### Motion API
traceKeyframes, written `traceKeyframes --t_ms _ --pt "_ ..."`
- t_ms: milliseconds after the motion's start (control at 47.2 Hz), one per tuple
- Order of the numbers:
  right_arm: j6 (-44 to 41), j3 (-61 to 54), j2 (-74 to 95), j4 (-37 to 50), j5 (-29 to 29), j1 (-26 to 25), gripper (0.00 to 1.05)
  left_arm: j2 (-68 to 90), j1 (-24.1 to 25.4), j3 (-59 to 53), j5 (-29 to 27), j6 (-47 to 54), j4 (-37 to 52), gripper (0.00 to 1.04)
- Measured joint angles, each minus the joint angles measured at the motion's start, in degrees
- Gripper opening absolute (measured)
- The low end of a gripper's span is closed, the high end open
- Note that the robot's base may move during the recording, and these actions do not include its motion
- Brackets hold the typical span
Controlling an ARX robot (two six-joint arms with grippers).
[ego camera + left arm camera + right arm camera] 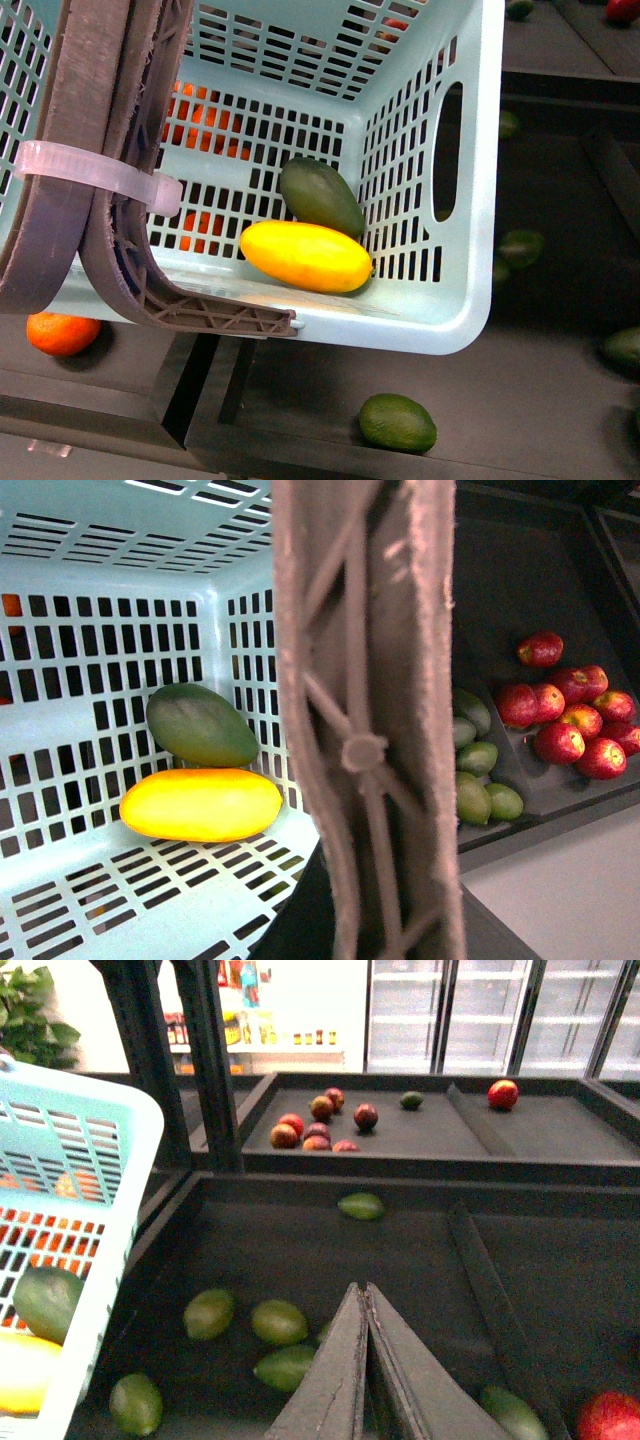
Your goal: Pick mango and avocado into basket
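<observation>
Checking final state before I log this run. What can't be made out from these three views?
- Left gripper: mostly hidden; the basket handle fills the left wrist view's middle.
- Mango and avocado: cut by the basket wall and the frame edge in the right wrist view; whole in front view.
- Right gripper: fingers together, lower part cut by the edge.
- Orange fruit behind the slots: only slivers show.

We find the mango [306, 256] and the avocado [321, 196] lying in the basket [470, 290], touching, mango nearer us. A second avocado [397, 421] lies outside, before the basket.
</observation>
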Motion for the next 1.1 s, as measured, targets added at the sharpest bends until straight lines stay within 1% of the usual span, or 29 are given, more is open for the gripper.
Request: traceKeyframes --t_ms 85,445,487,678,699,784,826,890,911,1017,1059,1102 --pt "0.02 0.0 -2.1 -0.48 0.0 0.0 0.02 0.0 0.02 0.0 -0.04 0.0 0.0 0.06" --pt "0.02 0.0 -2.12 -0.74 0.0 0.0 0.02 0.0 0.0 0.0 -0.04 -0.07 0.0 0.06" --pt "-0.09 0.0 -2.12 -0.74 0.0 0.0 0.04 0.0 0.0 0.0 -0.04 0.04 0.0 0.06" --pt "-0.09 0.0 -2.12 -0.74 0.0 0.0 0.32 0.0 0.0 0.0 -0.02 -0.02 0.0 0.06" --pt "-0.07 0.0 -2.12 -0.74 0.0 0.0 0.34 0.0 0.0 0.0 -0.02 -0.02 0.0 0.06" --pt "-0.09 0.0 -2.12 -0.74 0.0 0.0 0.48 0.0 0.0 0.0 -0.02 0.02 0.0 0.06" --pt "-0.09 0.0 -2.12 -0.74 0.0 0.0 0.59 0.0 0.0 0.0 -0.02 0.02 0.0 0.06" --pt "-0.07 0.0 -2.19 -0.74 0.09 0.0 0.71 0.0 0.0 0.0 0.02 -0.13 0.0 0.06" --pt "-0.07 0.0 -2.19 -0.74 0.17 0.0 0.77 0.0 -0.04 0.0 0.07 -0.15 0.0 0.06" --pt "-0.07 0.0 -2.19 -0.85 0.24 0.02 0.96 0.0 -0.74 0.0 1.09 0.11 0.0 0.06" --pt "0.0 0.0 -2.19 -0.85 0.24 -0.02 0.99 0.0 -0.76 0.0 1.25 0.07 0.0 0.06" --pt "-0.04 0.0 -2.19 -0.87 0.17 -0.02 0.97 0.0 -0.74 0.0 1.33 -0.13 -0.02 0.06"
